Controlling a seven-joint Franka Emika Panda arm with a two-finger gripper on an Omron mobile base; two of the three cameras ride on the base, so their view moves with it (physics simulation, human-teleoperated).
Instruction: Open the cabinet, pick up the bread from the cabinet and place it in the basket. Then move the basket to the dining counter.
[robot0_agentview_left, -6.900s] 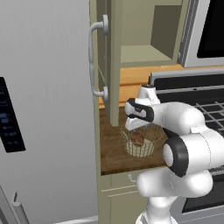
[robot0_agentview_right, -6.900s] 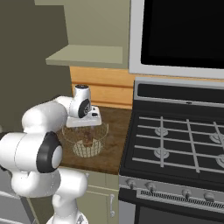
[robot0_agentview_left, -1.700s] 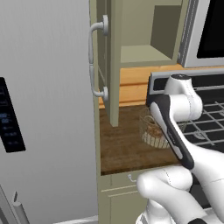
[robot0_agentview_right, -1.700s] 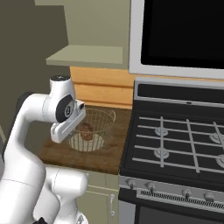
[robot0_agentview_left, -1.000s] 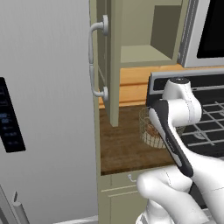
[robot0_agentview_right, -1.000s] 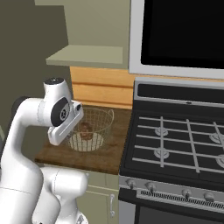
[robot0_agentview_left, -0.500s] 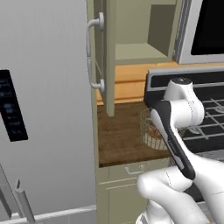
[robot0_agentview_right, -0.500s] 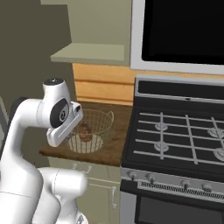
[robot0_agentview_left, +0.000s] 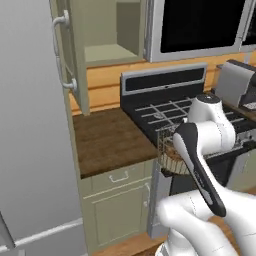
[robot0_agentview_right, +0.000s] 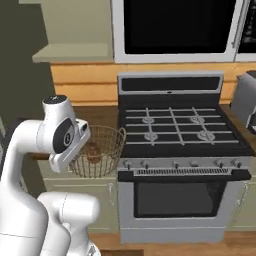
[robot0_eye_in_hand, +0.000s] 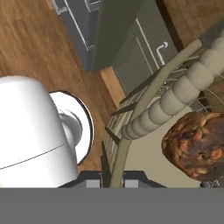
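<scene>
Beside the stove (robot0_agentview_right: 180, 130), end effector (robot0_eye_in_hand: 114, 177) clenched on wire basket (robot0_agentview_right: 100, 151) rim (bread (robot0_eye_in_hand: 197, 145) inside), best kept level en route to dining counter.

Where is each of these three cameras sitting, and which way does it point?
Left base view: behind the arm's left, facing the open cabinet and stove; arm lower right.
Right base view: behind its right, facing the stove; arm lower left.
Hand view: on the hand, looking along the claw at the basket rim and bread.
Both base views share the basket.
</scene>
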